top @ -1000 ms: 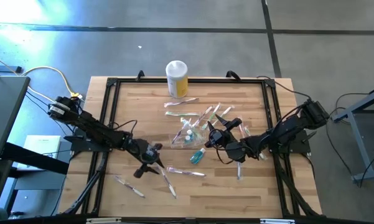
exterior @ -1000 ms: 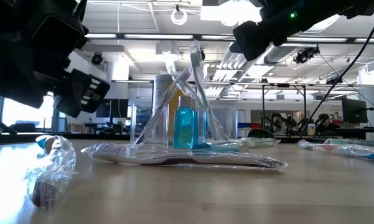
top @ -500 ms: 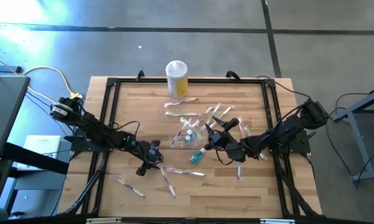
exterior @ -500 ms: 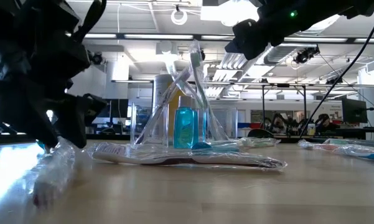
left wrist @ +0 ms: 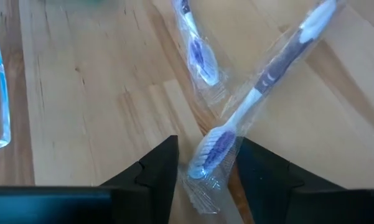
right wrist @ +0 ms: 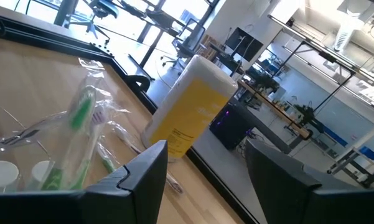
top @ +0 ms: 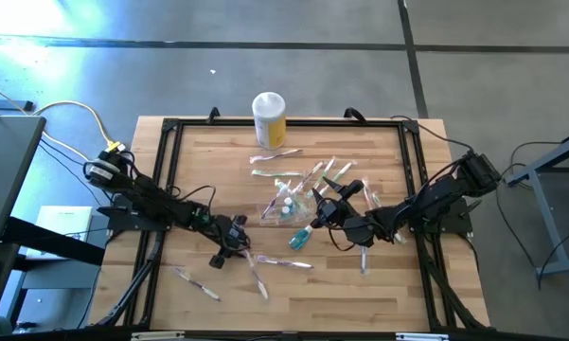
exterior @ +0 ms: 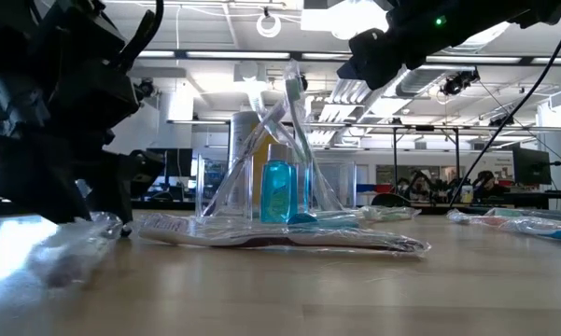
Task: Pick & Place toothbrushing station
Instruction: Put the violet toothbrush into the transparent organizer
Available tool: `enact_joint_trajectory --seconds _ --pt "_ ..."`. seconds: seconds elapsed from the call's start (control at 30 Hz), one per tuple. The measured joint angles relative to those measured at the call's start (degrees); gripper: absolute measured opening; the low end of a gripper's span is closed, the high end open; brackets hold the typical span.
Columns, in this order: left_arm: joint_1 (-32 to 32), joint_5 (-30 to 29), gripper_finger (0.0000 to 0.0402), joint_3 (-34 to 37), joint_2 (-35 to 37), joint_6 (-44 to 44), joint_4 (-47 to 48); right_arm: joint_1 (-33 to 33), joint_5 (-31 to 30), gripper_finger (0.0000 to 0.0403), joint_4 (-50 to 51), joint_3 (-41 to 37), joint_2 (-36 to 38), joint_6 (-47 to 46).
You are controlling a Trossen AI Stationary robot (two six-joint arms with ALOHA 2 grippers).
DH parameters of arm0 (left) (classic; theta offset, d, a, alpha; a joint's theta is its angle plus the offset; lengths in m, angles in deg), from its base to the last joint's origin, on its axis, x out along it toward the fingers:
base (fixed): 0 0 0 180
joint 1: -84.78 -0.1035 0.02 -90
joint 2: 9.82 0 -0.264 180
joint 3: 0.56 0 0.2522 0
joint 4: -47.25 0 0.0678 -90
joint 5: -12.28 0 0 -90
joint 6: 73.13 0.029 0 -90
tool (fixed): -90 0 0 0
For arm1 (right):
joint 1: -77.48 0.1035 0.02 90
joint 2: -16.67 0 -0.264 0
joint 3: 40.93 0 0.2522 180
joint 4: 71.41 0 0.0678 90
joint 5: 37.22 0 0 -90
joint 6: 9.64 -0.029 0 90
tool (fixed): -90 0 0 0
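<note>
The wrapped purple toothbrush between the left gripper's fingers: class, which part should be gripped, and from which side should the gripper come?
Grip the wrapped purple toothbrush at its bristle end, coming down at a slant from above. It lies flat on the table, so only a top approach fits. The left gripper is open, its fingers either side of the head, across the handle's line. Expect the loose wrapper to crumple.

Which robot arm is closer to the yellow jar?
The right one. Its tool hangs by the clear container mid-table, with the jar at the far edge beyond it. The left tool is down over a wrapped toothbrush, farther from the jar.
</note>
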Motion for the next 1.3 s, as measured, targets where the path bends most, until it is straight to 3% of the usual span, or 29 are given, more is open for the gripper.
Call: enact_joint_trajectory --seconds 0.27,0.43,0.57,0.67,0.73,0.87,0.97,1.13,1.3 --pt "0.0 1.7 0.0019 0.0 0.0 -0.3 0.5 0.0 0.0 0.0208 0.4 0.0 0.0 0.0" --pt "0.1 6.2 0.0020 -0.1 1.0 -1.8 1.7 0.0 0.0 0.0208 0.9 0.0 0.0 0.0" --pt "0.1 6.2 0.0008 -2.8 3.8 -3.1 8.0 0.0 -0.1 0.0208 1.0 0.0 0.0 0.0" --pt "0.1 4.7 0.0008 -9.3 7.4 -5.0 20.0 0.0 -0.1 0.0208 1.2 0.0 0.0 0.0" --pt "0.2 1.4 0.0008 -16.0 8.8 -6.6 33.2 0.0 -0.1 0.0208 1.4 0.0 0.0 0.0" --pt "3.5 -8.0 0.0005 -33.3 8.9 -7.2 64.8 0.0 -0.1 0.0208 1.5 0.0 0.0 0.0" --pt "7.2 -17.0 0.0005 -46.1 6.8 -7.8 83.2 0.0 -0.2 0.0208 2.0 0.0 0.0 -0.2" --pt "11.6 -29.8 0.0005 -63.5 2.6 -11.8 98.0 0.0 -0.1 0.0208 2.5 0.0 0.0 -1.5" --pt "12.2 -34.5 0.0005 -76.5 -4.4 -16.6 114.3 0.0 -0.1 0.0208 2.5 0.0 0.0 -1.7"
